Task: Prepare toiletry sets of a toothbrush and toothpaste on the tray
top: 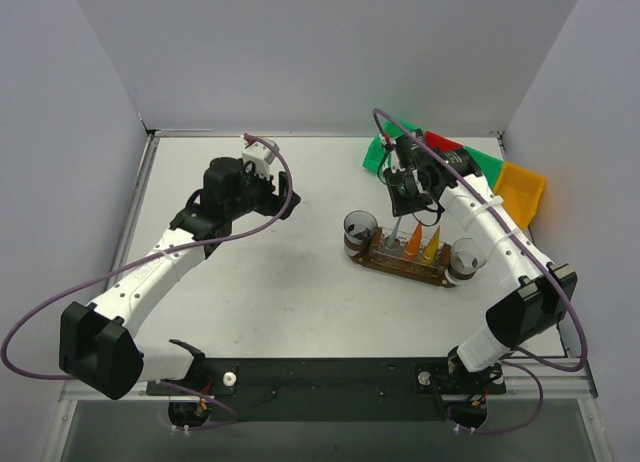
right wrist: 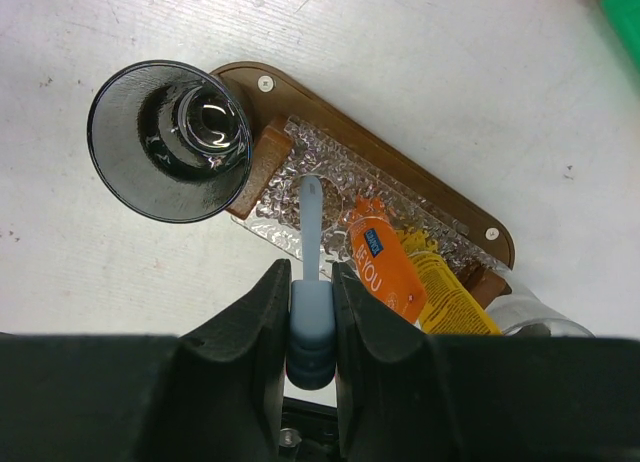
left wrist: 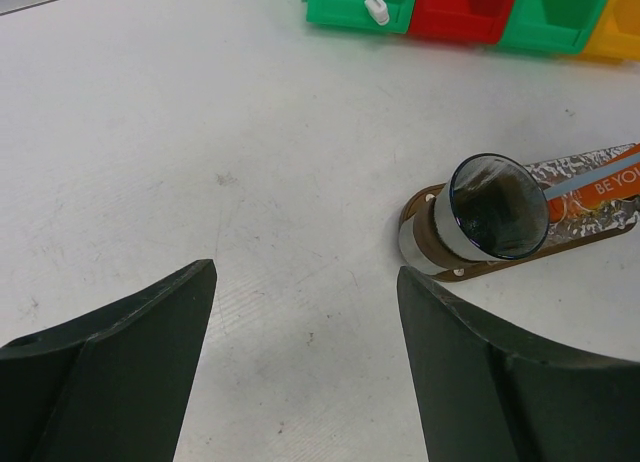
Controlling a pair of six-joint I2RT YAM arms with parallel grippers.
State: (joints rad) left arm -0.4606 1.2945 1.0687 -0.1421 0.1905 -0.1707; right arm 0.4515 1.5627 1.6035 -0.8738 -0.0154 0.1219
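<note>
Brown wood made up the tray (right wrist: 380, 154), with shiny foil on top, and it lay on the table (left wrist: 200, 132) in front of your right arm. Your right tool (right wrist: 308, 282) was pinched shut on the thick end of a pale toothbrush (right wrist: 312, 217). It held the toothbrush over the foil, just beside the dark cup (right wrist: 170, 142) at one end of the tray. An orange tube (right wrist: 380, 262) and a yellow tube (right wrist: 450, 302) lay on the foil next to it. Your left tool (left wrist: 305, 282) was wide open with nothing in it, over bare table and apart from the tray.

I think a few things could have gone wrong. You held the toothbrush by one end only, so it could have swung or slipped out. If you let go right there, it would likely have dropped on the foil and not in the cup. If you moved sideways too low, the toothbrush or the tool could have bumped the cup and tipped it off the tray.

The orange tube said "BE YOU" in white letters. It also had a small blue label too tiny to read. The yellow tube had print I could not read.
</note>
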